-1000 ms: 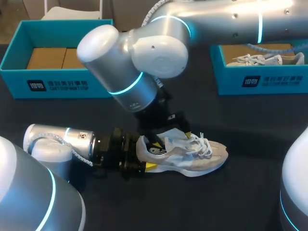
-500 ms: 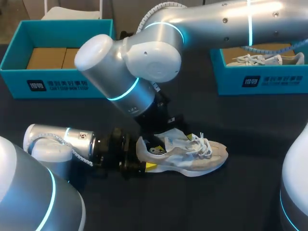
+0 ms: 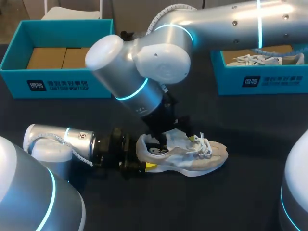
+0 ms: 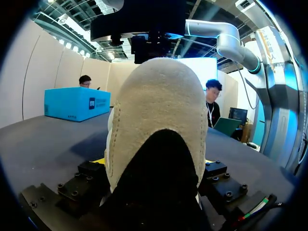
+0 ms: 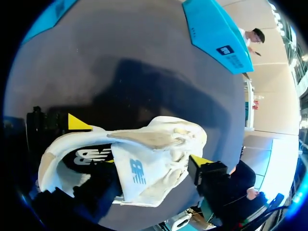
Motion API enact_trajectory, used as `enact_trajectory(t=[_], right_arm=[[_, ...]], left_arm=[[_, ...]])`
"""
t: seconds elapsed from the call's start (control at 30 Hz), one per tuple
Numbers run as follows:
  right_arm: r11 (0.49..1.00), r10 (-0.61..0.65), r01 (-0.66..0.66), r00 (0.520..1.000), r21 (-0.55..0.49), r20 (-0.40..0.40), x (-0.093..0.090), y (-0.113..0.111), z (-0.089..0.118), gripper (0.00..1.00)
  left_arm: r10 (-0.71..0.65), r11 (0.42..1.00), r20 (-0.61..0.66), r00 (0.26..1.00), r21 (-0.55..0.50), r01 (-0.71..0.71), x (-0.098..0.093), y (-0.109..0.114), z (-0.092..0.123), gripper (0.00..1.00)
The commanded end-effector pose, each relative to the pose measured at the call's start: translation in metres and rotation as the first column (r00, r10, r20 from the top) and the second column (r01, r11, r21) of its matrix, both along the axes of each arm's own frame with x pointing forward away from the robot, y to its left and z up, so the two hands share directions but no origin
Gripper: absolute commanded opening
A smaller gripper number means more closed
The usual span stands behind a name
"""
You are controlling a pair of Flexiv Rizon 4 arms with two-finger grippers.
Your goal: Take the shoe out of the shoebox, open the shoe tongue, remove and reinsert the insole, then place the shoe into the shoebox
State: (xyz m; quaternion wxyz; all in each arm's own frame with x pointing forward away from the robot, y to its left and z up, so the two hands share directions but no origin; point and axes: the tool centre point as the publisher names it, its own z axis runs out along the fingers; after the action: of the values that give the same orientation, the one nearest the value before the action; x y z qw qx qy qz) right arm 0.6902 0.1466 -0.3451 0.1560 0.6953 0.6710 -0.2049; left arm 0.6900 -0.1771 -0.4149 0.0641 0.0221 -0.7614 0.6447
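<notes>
A teal shoebox (image 3: 57,86) sits by the table's far left edge and a second box (image 3: 269,83) far right (a spare shoe (image 3: 255,60) inside). Bare tabletop (image 3: 240,202) lies between and nearer. At centre the left gripper (image 3: 143,155) clamps the heel of the white shoe (image 3: 202,159), which rests on the table. The right gripper (image 3: 166,137) dips at its tongue (image 5: 134,171), grip unreadable.
</notes>
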Motion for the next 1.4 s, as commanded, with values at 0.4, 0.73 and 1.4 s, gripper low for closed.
enact_trajectory(t=[0.4,0.73,1.4], right_arm=[[0.973,-0.226,0.215,0.964,0.089,0.141,-0.010,-0.008,0.018,0.46],[0.952,-0.255,0.224,0.958,0.211,0.131,-0.014,-0.022,0.030,0.19],[0.776,-0.297,0.167,0.947,0.609,0.119,-0.019,-0.063,0.031,0.00]], left_arm=[[0.004,1.000,0.001,1.000,0.000,-0.004,-0.001,-0.001,0.000,0.00],[0.004,1.000,0.001,1.000,0.000,-0.004,-0.001,-0.001,0.000,0.00],[0.004,1.000,0.001,1.000,0.000,-0.004,-0.001,-0.001,0.000,0.00]])
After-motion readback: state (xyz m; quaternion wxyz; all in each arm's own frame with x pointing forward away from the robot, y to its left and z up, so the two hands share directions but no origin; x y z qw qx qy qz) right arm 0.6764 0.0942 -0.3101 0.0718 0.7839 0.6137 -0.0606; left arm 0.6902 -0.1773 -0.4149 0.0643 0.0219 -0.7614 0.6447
